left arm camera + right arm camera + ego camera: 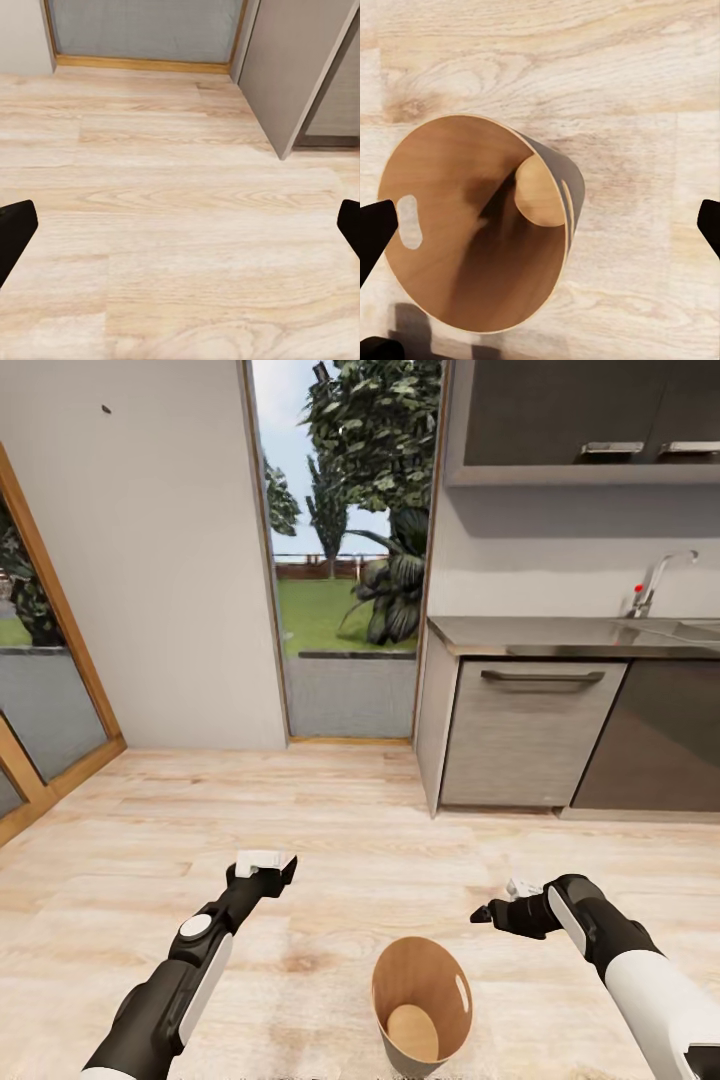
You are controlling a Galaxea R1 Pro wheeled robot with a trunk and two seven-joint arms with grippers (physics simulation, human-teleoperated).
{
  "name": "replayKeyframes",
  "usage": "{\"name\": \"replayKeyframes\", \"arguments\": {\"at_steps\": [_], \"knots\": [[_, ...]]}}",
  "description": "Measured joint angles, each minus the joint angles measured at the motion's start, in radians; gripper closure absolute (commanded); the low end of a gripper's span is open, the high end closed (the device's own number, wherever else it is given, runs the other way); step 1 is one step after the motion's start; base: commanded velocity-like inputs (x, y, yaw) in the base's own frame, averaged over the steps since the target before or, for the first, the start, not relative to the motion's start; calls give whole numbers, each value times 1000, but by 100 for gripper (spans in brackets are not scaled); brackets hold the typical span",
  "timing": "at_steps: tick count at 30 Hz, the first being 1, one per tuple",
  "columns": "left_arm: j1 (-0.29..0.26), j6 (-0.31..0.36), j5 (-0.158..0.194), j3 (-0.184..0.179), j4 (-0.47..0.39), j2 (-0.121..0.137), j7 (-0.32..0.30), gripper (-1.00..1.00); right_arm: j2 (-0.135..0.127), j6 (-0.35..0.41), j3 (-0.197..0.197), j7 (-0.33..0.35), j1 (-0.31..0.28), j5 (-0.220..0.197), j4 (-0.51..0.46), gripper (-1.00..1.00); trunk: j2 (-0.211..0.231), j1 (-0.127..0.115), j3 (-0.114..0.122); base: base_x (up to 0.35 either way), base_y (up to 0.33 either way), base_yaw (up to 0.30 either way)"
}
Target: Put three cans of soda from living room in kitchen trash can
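Robot stands in the kitchen, bin on the floor between its two arms, both grippers holding nothing.

The bin sits upright on the pale wood floor just in front of the robot, brown inside, with a slot cut in its wall; its round bottom is bare as far as the head and right wrist views show. The right gripper hangs near the bin's rim, to its right and above, fingers spread wide with the bin seen between them. The left gripper is held out over bare floor, well apart from the bin, its fingers also spread wide. Ahead stand a grey worktop with tap, a pale drawer front and a glass door onto a garden.
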Motion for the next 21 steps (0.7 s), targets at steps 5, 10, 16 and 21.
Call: {"name": "replayKeyframes", "arguments": {"at_steps": [5,10,16,21], "knots": [[0,0,0,-1,0,1,-1,-100,2,0,0,1,0,-1,0,-100,-35,19,-16,0,0,0],[-1,0,0,-1,0,0,-1,-100,4,0,1,2,0,-1,0,-100,-70,38,-31,0,0,0],[-1,1,1,-1,-1,1,-1,-100,5,0,5,-1,0,0,0,-100,-112,61,-50,0,0,0],[-1,1,1,-1,0,0,-2,-100,5,0,7,-4,0,0,0,-100,-147,81,-66,0,0,0]]}}
